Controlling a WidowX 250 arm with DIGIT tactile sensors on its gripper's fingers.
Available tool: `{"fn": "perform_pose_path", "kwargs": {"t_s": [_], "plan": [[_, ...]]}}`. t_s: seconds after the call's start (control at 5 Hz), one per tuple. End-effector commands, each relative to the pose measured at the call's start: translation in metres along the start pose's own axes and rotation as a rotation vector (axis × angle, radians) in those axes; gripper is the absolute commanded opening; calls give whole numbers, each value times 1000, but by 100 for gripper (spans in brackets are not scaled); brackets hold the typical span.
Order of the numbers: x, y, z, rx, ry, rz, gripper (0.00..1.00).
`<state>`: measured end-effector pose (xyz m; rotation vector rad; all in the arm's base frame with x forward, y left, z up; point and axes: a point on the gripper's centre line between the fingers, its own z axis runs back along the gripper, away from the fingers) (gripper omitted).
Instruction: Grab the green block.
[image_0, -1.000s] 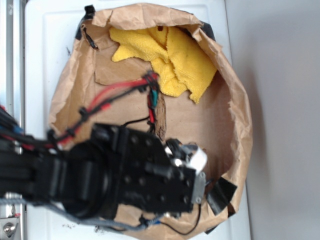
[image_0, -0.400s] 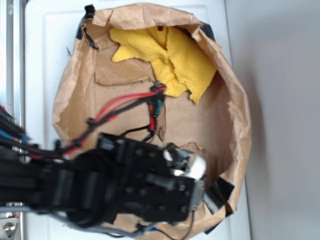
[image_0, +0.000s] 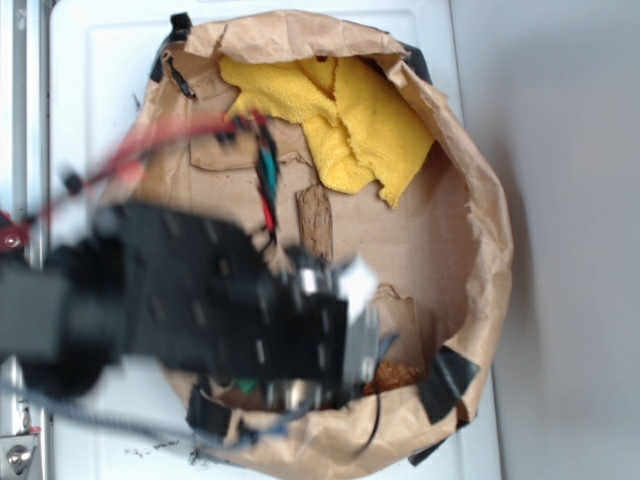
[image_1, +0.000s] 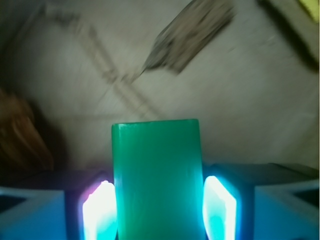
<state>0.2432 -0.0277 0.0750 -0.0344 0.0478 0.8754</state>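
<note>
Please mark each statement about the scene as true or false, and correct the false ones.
1. The green block sits between the fingers of the gripper. True.
2. The yellow cloth lies outside the paper bag. False: it lies inside the bag, at its far end.
3. The bark chip is held by the gripper. False: it lies loose on the bag floor.
4. The wrist view shows the bark chip beyond the block. True.
</note>
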Motion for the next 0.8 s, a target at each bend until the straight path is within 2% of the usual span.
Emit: {"fn": "perform_pose_path", "kwargs": {"t_s": [0.0, 0.2, 0.4, 0.6], "plan": [[45, 5, 71, -112, -62, 16, 0], [65, 11, 89, -81, -153, 46, 0], [68, 18, 110, -122, -158, 17, 0], [62, 21, 112, -115, -112, -9, 0]]}}
